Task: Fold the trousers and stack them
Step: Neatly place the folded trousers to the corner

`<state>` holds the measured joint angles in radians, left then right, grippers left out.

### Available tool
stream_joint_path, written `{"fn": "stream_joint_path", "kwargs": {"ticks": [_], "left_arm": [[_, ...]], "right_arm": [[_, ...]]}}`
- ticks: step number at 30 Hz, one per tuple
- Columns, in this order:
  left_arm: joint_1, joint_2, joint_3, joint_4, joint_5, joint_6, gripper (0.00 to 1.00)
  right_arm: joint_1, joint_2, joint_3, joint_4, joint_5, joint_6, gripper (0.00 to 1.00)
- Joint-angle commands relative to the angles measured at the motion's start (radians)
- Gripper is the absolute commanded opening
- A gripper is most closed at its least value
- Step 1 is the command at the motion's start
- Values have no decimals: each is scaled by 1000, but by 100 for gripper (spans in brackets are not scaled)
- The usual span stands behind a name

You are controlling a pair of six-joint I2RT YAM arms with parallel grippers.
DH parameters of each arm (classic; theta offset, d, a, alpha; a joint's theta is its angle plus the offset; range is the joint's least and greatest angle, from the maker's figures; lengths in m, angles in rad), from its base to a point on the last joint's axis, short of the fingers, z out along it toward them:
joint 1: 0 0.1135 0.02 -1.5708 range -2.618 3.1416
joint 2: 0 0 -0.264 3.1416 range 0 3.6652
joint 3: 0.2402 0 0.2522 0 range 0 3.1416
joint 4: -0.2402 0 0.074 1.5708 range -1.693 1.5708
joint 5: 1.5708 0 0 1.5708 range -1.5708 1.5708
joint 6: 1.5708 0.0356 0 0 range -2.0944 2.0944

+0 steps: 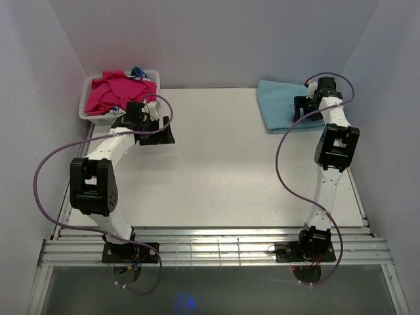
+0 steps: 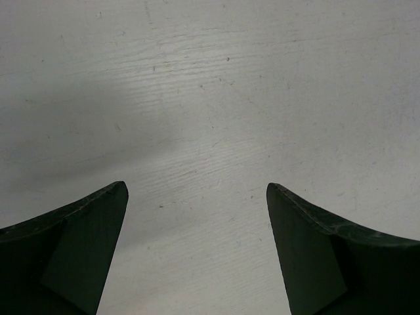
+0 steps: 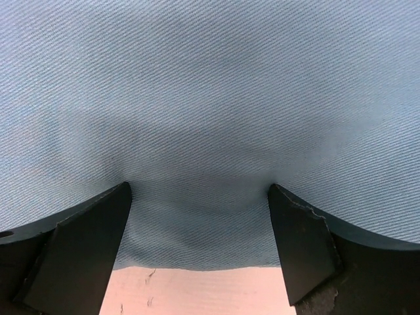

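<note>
Already folded flat, the trousers (image 1: 281, 105) lie at the table's (image 1: 216, 164) far right corner. The right gripper (image 3: 200, 197) hovers low over them, jaws apart. The left gripper (image 2: 197, 190) is also spread, near the far left basket (image 1: 86, 113). The stacking step looks nearly done; next, the right arm should lift straight up without snagging the cloth.

The trousers (image 3: 210, 98) are soft matt cloth with a fine diagonal rib (no sheen anywhere). The table (image 2: 210, 85) looks like white-painted wood, matt, with the grain showing and a few dark flecks. The fingers (image 3: 308, 243) of the right gripper (image 3: 199, 190) are dark matt plastic, rough and chipped at the edges. The basket (image 1: 86, 110) is smooth white plastic.
</note>
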<state>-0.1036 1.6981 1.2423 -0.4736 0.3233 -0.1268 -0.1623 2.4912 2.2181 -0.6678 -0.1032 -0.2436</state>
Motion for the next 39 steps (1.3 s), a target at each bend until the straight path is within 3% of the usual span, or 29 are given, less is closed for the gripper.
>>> {"fn": "stream_joint_path", "kwargs": {"ticks": [1,10,16,22,26,32,39], "left_arm": [[7,-9,19,-13,5,13,98],[13,3,100,-75,34,24,98],[59,-9,215,-143,183,45,98],[67,6,361,-260,217,122,98],[68,-67,301,-246,226,203,98],[68,-227,106,-200,140,237,98],[67,-406,-92,-154,163,230,98]], "right_arm": [[-3,80,12,51,28,-2,90],[0,57,26,33,-35,12,90],[6,-268,-219,117,-122,-20,90],[18,-624,-351,80,-206,-51,90],[17,-788,-564,54,-168,24,90],[12,-1042,-879,-4,-360,-101,90],[33,-1319,-1181,40,-368,-106,90]]}}
